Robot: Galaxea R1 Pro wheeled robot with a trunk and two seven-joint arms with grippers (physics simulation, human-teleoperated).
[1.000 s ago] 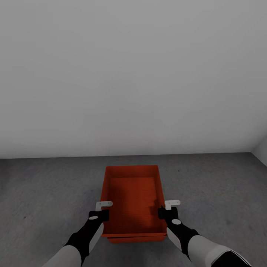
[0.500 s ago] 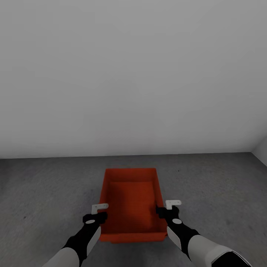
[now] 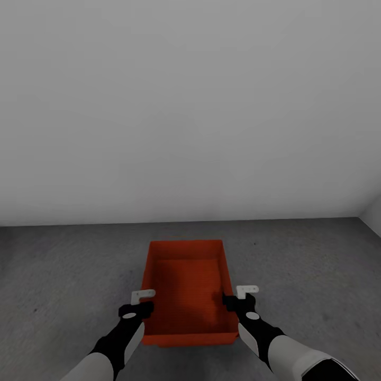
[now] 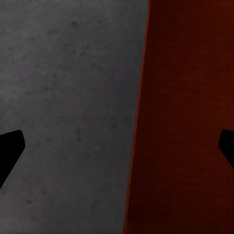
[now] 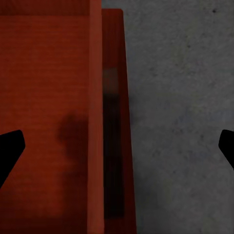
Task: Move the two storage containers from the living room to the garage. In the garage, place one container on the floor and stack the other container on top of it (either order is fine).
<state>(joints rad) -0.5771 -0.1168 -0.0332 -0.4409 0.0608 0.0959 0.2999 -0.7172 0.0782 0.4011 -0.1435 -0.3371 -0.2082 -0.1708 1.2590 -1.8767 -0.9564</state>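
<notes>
Two stacked containers (image 3: 186, 288) on grey floor (image 3: 63, 275) — left gripper (image 3: 138, 301), right gripper (image 3: 239, 297), both released

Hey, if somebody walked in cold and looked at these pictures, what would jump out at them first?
The orange-red storage container grabs the eye, sitting on the dark grey floor in front of a plain white wall. The left gripper and right gripper flank its long sides with jaws spread. In the right wrist view a second orange-red rim peeks out beside the top wall, suggesting a container underneath.
</notes>
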